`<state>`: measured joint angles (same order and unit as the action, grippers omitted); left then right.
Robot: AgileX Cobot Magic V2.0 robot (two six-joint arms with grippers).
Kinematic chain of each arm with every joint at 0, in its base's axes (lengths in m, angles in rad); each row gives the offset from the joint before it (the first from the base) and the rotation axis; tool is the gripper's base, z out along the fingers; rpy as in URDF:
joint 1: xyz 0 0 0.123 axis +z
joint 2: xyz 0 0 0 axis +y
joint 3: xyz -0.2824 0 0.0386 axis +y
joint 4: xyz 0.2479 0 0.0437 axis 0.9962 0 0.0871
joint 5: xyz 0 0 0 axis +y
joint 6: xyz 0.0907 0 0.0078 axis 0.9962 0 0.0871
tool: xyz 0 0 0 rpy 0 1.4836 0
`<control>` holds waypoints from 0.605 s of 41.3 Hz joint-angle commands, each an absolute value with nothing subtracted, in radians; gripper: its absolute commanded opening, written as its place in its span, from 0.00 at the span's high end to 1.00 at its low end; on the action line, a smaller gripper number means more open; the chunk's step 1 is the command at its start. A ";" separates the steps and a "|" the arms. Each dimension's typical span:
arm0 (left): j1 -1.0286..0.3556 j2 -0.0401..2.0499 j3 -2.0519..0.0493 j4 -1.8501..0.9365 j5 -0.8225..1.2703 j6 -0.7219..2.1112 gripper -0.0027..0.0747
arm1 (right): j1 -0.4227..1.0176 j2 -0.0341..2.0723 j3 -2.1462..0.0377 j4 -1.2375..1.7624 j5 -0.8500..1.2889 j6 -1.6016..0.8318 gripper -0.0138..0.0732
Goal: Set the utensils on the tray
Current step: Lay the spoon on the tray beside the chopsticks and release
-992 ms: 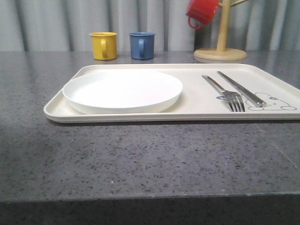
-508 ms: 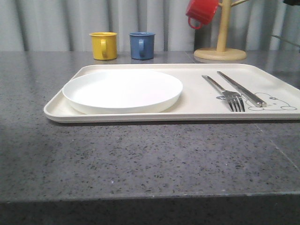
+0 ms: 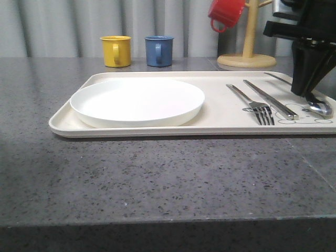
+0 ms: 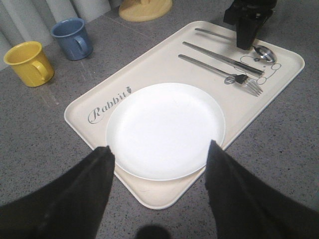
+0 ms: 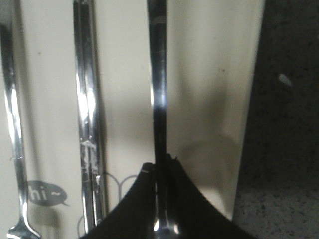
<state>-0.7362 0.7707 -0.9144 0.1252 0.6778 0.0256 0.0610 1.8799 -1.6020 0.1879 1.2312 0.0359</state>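
The cream tray (image 3: 157, 128) holds a round white plate (image 3: 137, 101) on its left half. Right of the plate lie the fork (image 3: 257, 107) and the knife (image 3: 270, 100), side by side. My right gripper (image 3: 307, 97) reaches down at the tray's right end, shut on the spoon (image 3: 320, 108) just behind its bowl, which sits low at the tray surface. In the right wrist view the spoon handle (image 5: 158, 99) runs out from my shut right gripper (image 5: 160, 164), beside the knife (image 5: 87, 114) and fork (image 5: 15, 139). My left gripper (image 4: 159, 149) hangs open above the tray's near corner, holding nothing.
A yellow mug (image 3: 116, 51) and a blue mug (image 3: 159, 51) stand behind the tray. A wooden mug tree (image 3: 247, 58) with a red mug (image 3: 226, 14) stands at the back right. Dark speckled counter (image 3: 157, 178) stretches in front of the tray.
My right arm has come into the front view from the upper right, bringing the spoon down to the tray's right end beside the knife. Fork, knife and plate have not moved.
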 commanded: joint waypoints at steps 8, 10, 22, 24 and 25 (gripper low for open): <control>-0.744 0.768 -0.943 0.123 0.598 0.016 0.44 | 0.060 1.837 -1.647 0.178 1.312 0.042 0.50; -0.744 0.768 -0.943 0.123 0.598 0.016 0.44 | 0.060 1.826 -1.655 0.174 1.317 0.027 0.49; -0.744 0.768 -0.943 0.123 0.598 0.016 0.44 | 0.160 1.582 -1.613 0.161 1.291 -0.125 0.50; -0.744 0.768 -0.943 0.123 0.598 0.016 0.44 | 0.201 1.516 -1.572 0.154 1.262 -0.134 0.50; -0.744 0.768 -0.943 0.123 0.598 0.016 0.44 | 0.219 1.487 -1.551 0.154 1.249 -0.136 0.50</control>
<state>-0.7362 0.7707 -0.9144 0.1252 0.6778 0.0256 0.1698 1.6282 -1.5779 0.1536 1.2295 -0.0983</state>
